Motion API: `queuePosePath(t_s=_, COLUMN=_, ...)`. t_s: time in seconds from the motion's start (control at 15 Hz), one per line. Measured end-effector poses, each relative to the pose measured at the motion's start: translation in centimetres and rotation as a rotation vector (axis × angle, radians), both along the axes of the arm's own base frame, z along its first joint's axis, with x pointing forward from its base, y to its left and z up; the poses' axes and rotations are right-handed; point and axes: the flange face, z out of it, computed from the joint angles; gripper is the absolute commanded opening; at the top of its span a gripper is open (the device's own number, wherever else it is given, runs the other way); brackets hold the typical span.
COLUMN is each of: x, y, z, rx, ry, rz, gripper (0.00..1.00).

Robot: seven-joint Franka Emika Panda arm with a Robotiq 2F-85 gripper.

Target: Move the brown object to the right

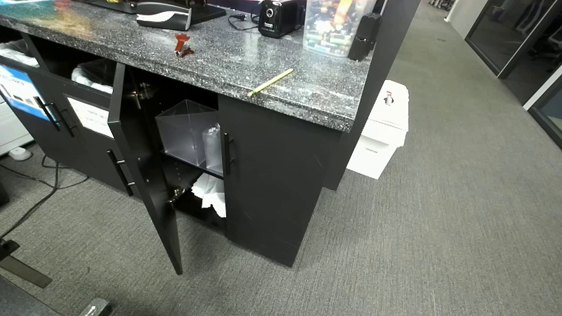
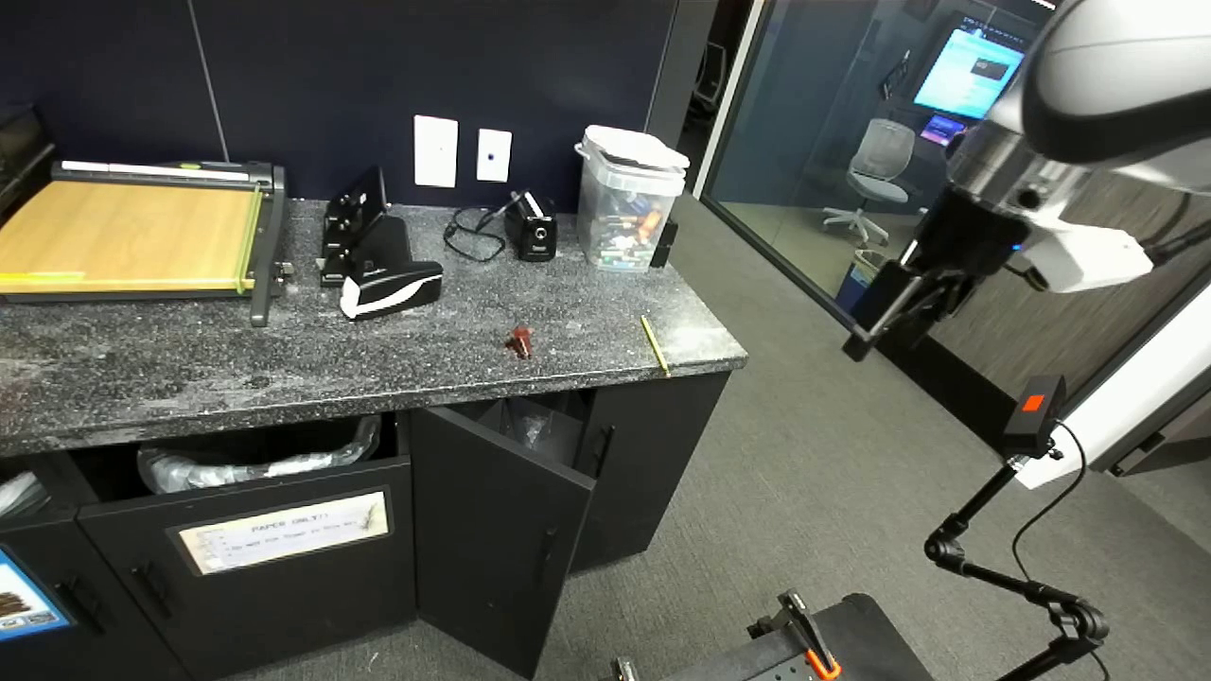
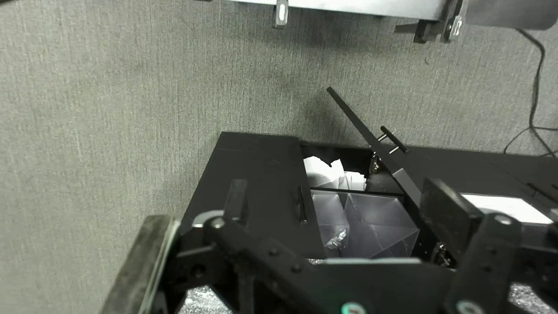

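In an exterior view, I see the small brown object (image 2: 519,342) lying on the speckled tabletop (image 2: 312,359), left of the yellow pencil (image 2: 655,346), while my hand (image 3: 340,201), fingers spread wide apart, appears well to the pencil's right.

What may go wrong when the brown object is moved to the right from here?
First, the brown object could bump the yellow pencil, which lies to its right in both exterior views, one end at the front edge of the counter; the pencil might fall. Second, this small brown object lies fairly near that edge, so a poor hold may drop it toward the open cabinet door.
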Motion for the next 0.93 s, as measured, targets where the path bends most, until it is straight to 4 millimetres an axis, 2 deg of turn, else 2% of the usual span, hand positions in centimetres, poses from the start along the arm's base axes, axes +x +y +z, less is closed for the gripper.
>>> queuePosePath(t_s=0.33, x=9.0, y=7.7, z=-3.7, rx=-0.042, ry=0.023, rz=-0.021, gripper=1.0)
queuePosePath(t_s=0.53, x=14.3, y=11.4, z=-6.3, rx=-0.039, ry=0.03, rz=-0.016, gripper=1.0)
queuePosePath(t_s=0.67, x=17.8, y=12.9, z=-8.2, rx=-0.02, ry=0.029, rz=-0.014, gripper=1.0)
queuePosePath(t_s=0.93, x=24.3, y=13.7, z=-13.0, rx=0.037, ry=0.017, rz=-0.034, gripper=1.0)
